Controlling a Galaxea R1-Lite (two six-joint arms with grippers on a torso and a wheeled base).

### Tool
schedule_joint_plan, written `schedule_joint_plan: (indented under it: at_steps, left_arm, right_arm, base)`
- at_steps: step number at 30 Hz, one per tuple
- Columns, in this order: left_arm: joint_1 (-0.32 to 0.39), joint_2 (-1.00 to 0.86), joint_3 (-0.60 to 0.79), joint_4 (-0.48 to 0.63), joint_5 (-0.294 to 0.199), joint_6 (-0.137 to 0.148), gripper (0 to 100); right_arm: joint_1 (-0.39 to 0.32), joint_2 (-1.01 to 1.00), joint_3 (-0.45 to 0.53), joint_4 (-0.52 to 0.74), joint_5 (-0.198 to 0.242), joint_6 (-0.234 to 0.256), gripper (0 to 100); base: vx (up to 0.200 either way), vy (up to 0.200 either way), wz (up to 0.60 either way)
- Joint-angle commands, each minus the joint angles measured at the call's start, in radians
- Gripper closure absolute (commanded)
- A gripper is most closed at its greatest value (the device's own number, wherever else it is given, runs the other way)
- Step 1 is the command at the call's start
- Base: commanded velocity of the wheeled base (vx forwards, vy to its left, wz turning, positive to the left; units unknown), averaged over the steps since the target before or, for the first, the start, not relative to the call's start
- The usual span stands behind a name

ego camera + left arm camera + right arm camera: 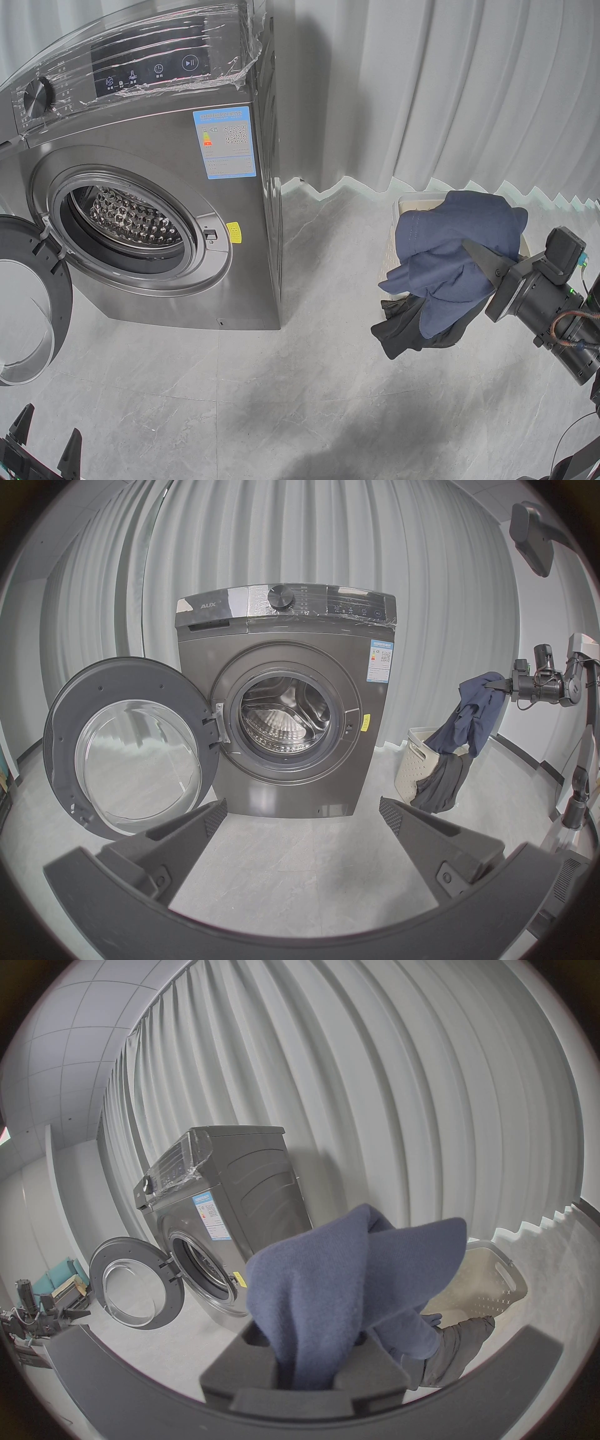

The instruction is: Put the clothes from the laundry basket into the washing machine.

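My right gripper (484,256) is shut on a blue garment (450,250), which hangs lifted above the cream laundry basket (415,203) at the right. In the right wrist view the blue garment (337,1285) bunches between the pads (250,1360). A dark grey garment (406,322) droops over the basket's near side to the floor. The silver washing machine (187,187) stands at the left, its round door (28,300) swung wide and the drum (128,219) bare. My left gripper (47,437) hangs low at the near left, open with nothing in it, facing the machine (287,699).
White curtains (437,94) hang behind the machine and basket. Grey tiled floor (300,375) lies open between the machine and the basket. The open door (131,749) juts out on the machine's left side.
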Motion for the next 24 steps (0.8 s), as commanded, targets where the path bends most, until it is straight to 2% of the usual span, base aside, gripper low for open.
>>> schedule_joint_plan:
  at_steps: [1,24]
  left_arm:
    - [0.000,-0.018,0.015,0.000,0.000,0.000,0]
    - [0.000,-0.018,0.015,0.000,0.000,0.000,0]
  right_arm:
    - [0.000,0.006,-0.003,-0.002,0.001,0.000,100]
    - [0.014,0.007,-0.010,-0.011,0.017,0.001,100]
  base:
    - [0.000,0.200,0.00]
    - [0.000,0.200,0.00]
